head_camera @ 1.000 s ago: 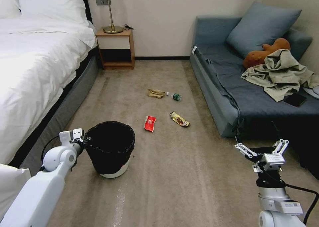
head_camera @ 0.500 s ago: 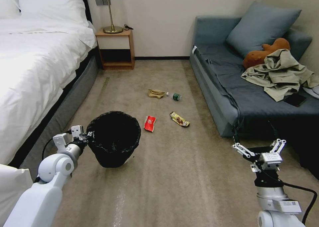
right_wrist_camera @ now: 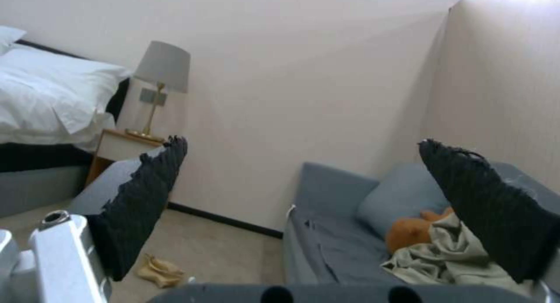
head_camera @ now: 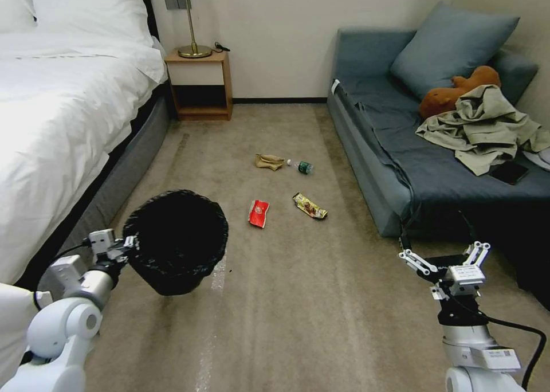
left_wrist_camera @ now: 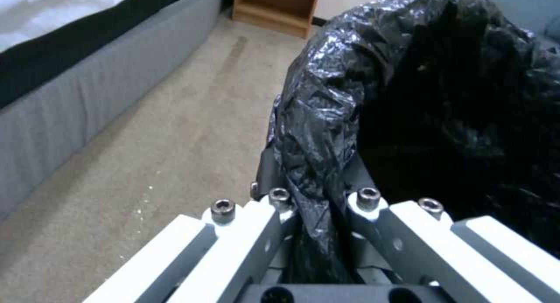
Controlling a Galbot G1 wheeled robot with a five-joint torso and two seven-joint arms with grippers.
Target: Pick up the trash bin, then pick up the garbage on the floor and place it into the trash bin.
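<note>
Clamped on the crinkled rim, the left gripper [left_wrist_camera: 318,207] holds the small round black-bagged trash bin [head_camera: 175,240], seemingly clear of the tan-brown carpet floor [head_camera: 321,300]. Beyond it lie the four litter pieces [head_camera: 259,213]; the right gripper [head_camera: 446,255] hovers spread wide beside the grey-blue sofa [head_camera: 395,168].

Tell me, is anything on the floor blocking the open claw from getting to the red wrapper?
Nothing visible does. The right gripper hangs open near the sofa, and only bare carpet lies between it and the red wrapper. The gold-brown wrapper lies just beside that path. The left gripper holds the trash bin off to the side.
</note>
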